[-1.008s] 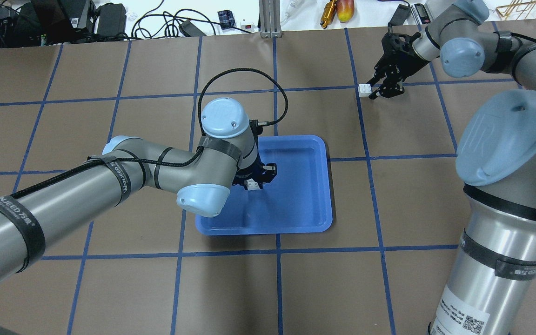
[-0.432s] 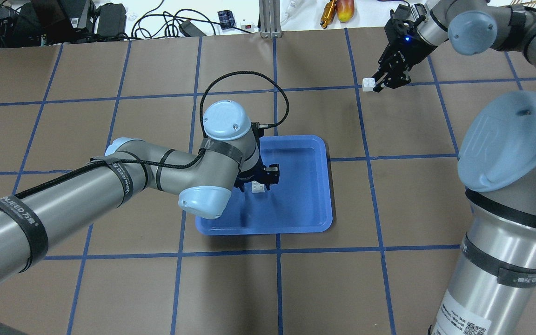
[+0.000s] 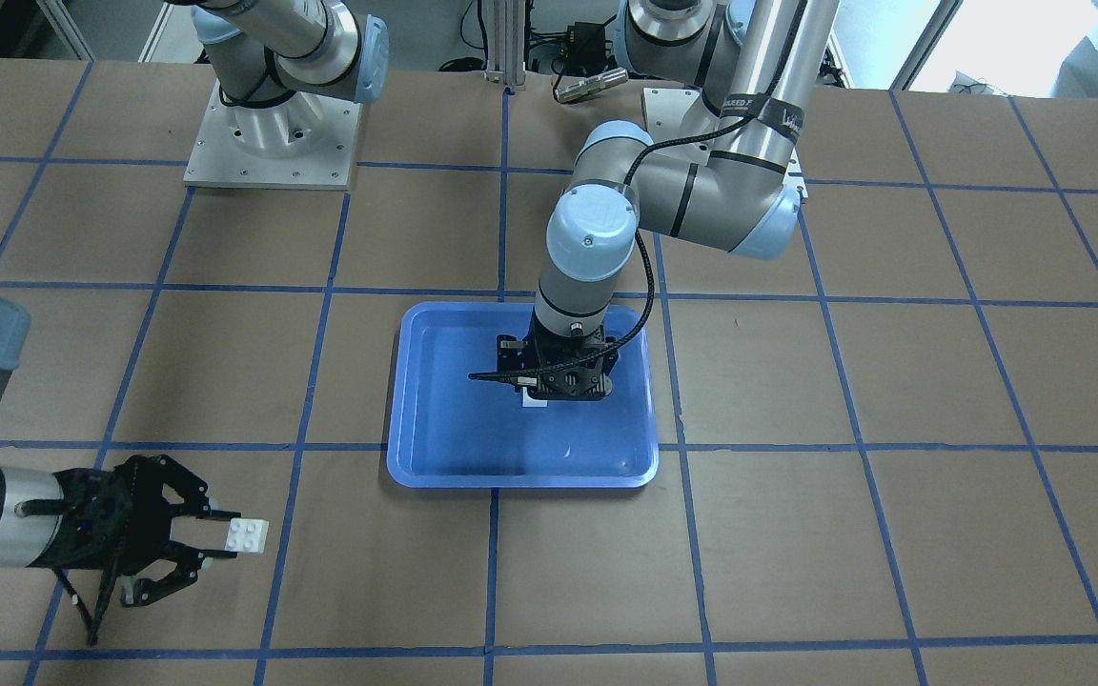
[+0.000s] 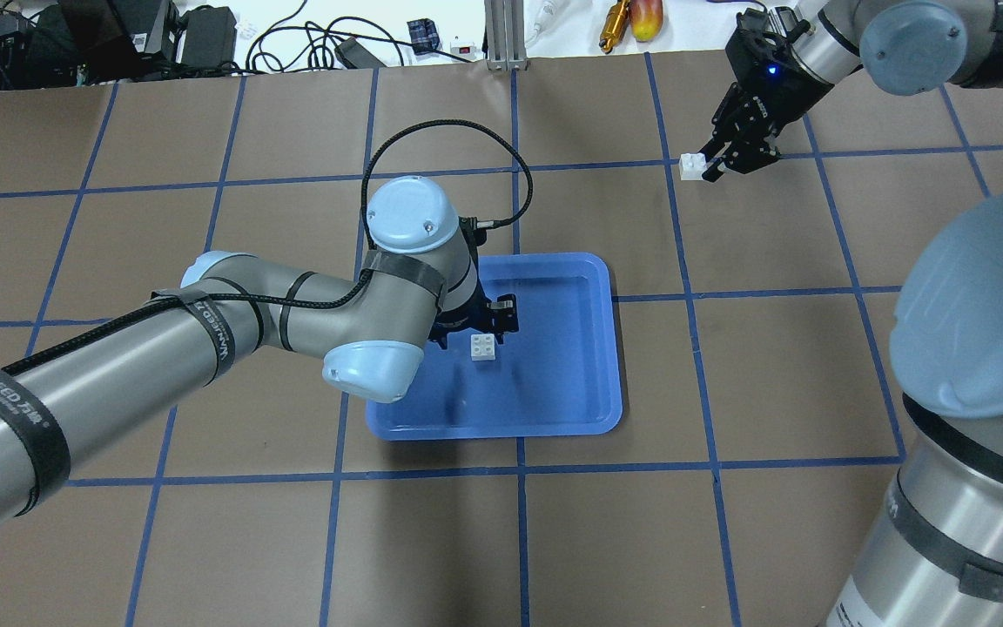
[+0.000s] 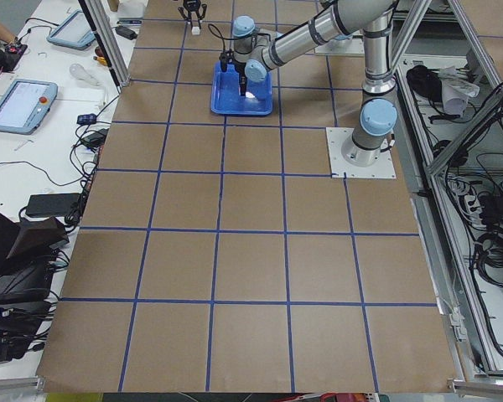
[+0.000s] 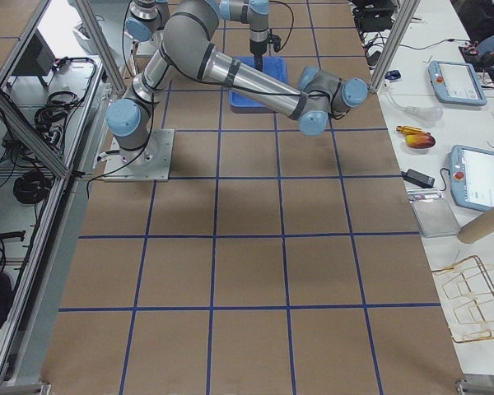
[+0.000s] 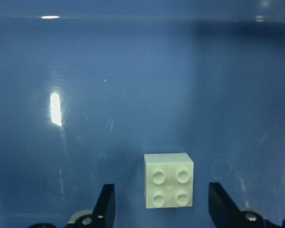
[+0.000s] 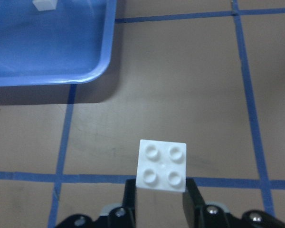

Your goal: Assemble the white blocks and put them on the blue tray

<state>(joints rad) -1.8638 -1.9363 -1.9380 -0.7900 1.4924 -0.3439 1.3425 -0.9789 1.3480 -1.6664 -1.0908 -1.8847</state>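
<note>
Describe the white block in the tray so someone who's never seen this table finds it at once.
Find the blue tray near the middle of the table. On its floor, below the open left gripper, lies a white block with four studs up. Its twin is off the tray, pinched in the right gripper.

A brown table (image 4: 606, 540) carries a grid of blue tape lines (image 4: 522, 531). Beyond its far edge lie black cables (image 4: 292, 39), an aluminium post (image 4: 501, 35) and a red-and-yellow object (image 4: 646, 17). Two teach pendants (image 6: 457, 82) rest on a side bench.

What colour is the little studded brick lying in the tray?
The brick is plain white, clearest in the left wrist-mounted view.
</note>
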